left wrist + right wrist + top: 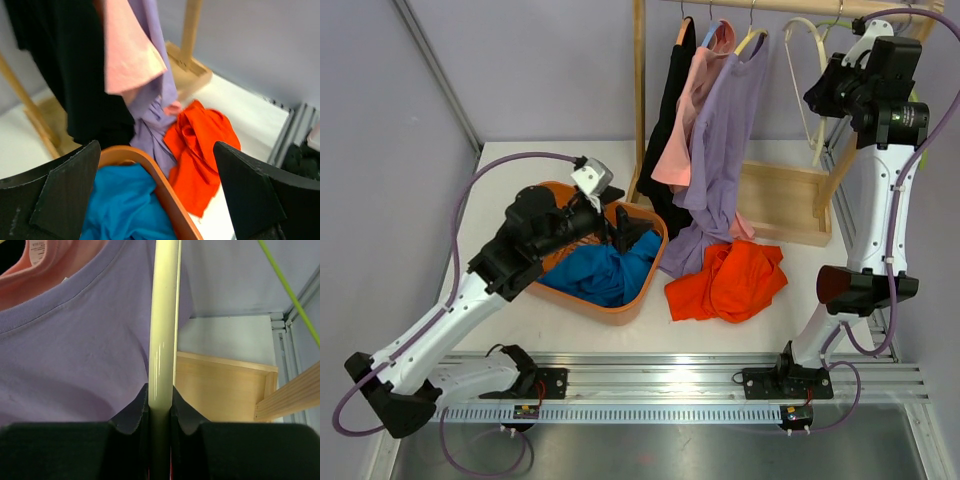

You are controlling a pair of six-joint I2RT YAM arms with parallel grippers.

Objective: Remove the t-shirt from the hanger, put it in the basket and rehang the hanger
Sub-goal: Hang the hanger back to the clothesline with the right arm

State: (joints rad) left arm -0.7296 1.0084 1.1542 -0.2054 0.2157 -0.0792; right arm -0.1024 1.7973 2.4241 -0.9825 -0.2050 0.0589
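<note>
The purple tee (720,130) hangs on the rail (790,6) beside a pink one (695,90). It looks soft, light and limp, best pinched at the shoulder. The right claw (161,412) is clenched on a bare cream hanger (164,315). The left claw (156,165) is released over the basket (172,210).

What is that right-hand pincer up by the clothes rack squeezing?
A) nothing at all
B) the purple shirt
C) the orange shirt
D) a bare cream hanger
D: the right pincer is closed on the thin bar of the cream hanger, which carries no shirt.
</note>
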